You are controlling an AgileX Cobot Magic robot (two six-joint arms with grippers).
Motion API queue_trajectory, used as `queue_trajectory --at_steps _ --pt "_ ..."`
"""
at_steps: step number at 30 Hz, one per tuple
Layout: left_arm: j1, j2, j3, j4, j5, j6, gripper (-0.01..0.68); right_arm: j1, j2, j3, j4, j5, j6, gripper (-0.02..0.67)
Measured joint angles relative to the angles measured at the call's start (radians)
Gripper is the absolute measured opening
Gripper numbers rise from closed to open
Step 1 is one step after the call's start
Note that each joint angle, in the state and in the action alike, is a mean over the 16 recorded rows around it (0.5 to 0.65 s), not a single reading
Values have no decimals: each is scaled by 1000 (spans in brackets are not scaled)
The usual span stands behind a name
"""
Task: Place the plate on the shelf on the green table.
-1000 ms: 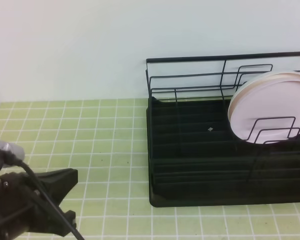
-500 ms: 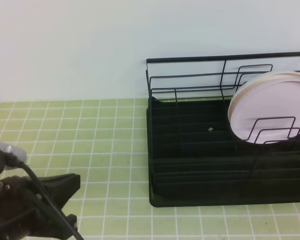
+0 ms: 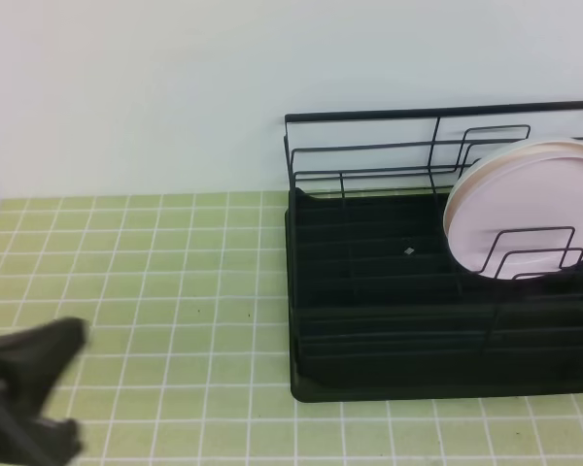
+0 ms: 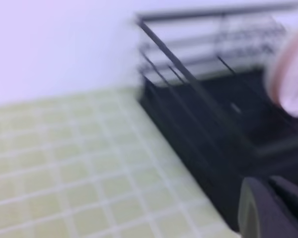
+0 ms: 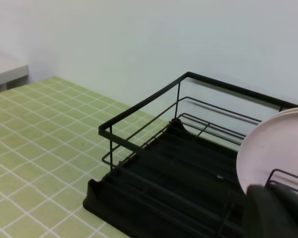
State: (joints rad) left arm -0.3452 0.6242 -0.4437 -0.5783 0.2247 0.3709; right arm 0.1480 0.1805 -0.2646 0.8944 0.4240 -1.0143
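Already racked: both grippers pressed together and empty, the left gripper [image 3: 29, 388] low at the near corner, well apart from the shelf [image 3: 369, 320].
Beyond it on the green table [image 3: 175, 252], the smooth, round pale pink plate [image 3: 525, 218] stands on edge between black wire dividers above the solid tray; the task looks done, with only pulling the arms clear left.
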Motion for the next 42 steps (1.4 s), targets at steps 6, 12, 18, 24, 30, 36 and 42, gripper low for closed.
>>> queue_trajectory --at_steps 6,12,18,24,30,36,42 --pt "108 -138 62 16 -55 20 -2 0 0 0 0 0 0 -2" --pt "164 -216 137 37 -161 24 -2 0 0 0 0 0 0 -2" --pt "172 -251 204 105 -260 -39 -2 0 0 0 0 0 0 -2" --pt "178 -310 251 227 -212 -148 -2 0 0 0 0 -1 0 -2" --pt "209 -417 283 380 -48 -312 -2 0 0 0 0 -1 0 -3" --pt "244 -540 353 473 49 -444 -2 0 0 0 0 -1 0 -3" --pt "267 -624 428 500 74 -522 -2 0 0 0 0 -1 -1 -3"
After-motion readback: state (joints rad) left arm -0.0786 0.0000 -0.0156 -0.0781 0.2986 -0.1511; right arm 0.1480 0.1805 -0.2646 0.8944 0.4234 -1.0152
